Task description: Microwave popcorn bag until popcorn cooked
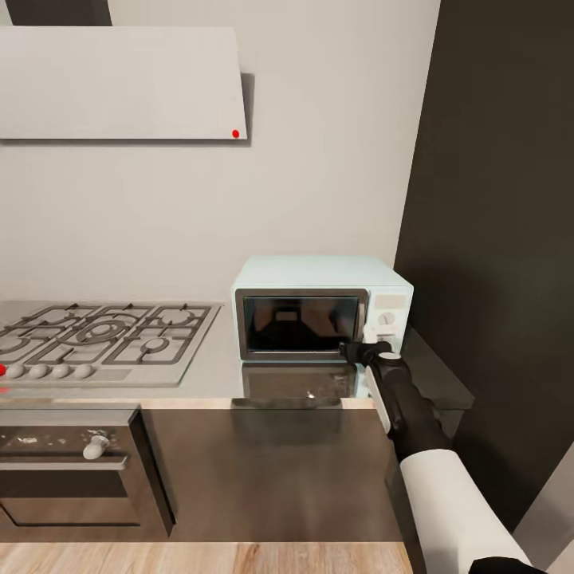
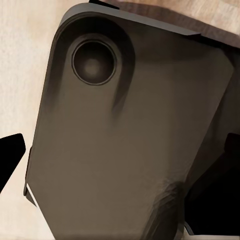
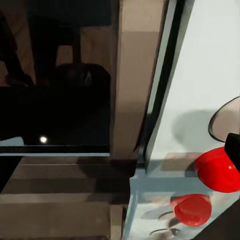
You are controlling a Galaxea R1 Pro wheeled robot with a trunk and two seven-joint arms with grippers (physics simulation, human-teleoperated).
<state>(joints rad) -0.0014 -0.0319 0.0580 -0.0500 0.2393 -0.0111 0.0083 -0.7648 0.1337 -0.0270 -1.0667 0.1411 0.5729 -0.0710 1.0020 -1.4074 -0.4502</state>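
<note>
- Head view: the microwave [image 1: 322, 308] sits on the countertop [image 1: 209, 375] against the wall, between the gas hob [image 1: 100, 335] and a dark tall panel [image 1: 494, 239]. Its dark glass door looks closed; a dim shape shows behind the glass, too murky to name. The right arm [image 1: 414, 422] reaches up from the lower edge, and the right gripper [image 1: 363, 349] is at the door's lower corner, just below the white knob panel [image 1: 388, 312]. Its fingers are too small and dark to tell whether they are apart or together. A white hood [image 1: 119, 84] hangs above the hob; the built-in oven [image 1: 68, 466] is cut off at the frame's edge.
- Left wrist view: a dark rounded robot body part [image 2: 125, 140] with a round recess sits close before the camera, pale wood floor [image 2: 20, 75] beside it. Black finger edges are cut off at both sides, so they look apart.
- Right wrist view: very close to the microwave's glass door [image 3: 60, 100], its frame and the pale side panel [image 3: 210, 65]. Two red blobs [image 3: 215, 170] lie over the panel, unclear what they are. A black fingertip [image 3: 234, 150] is cut off at the edge.
</note>
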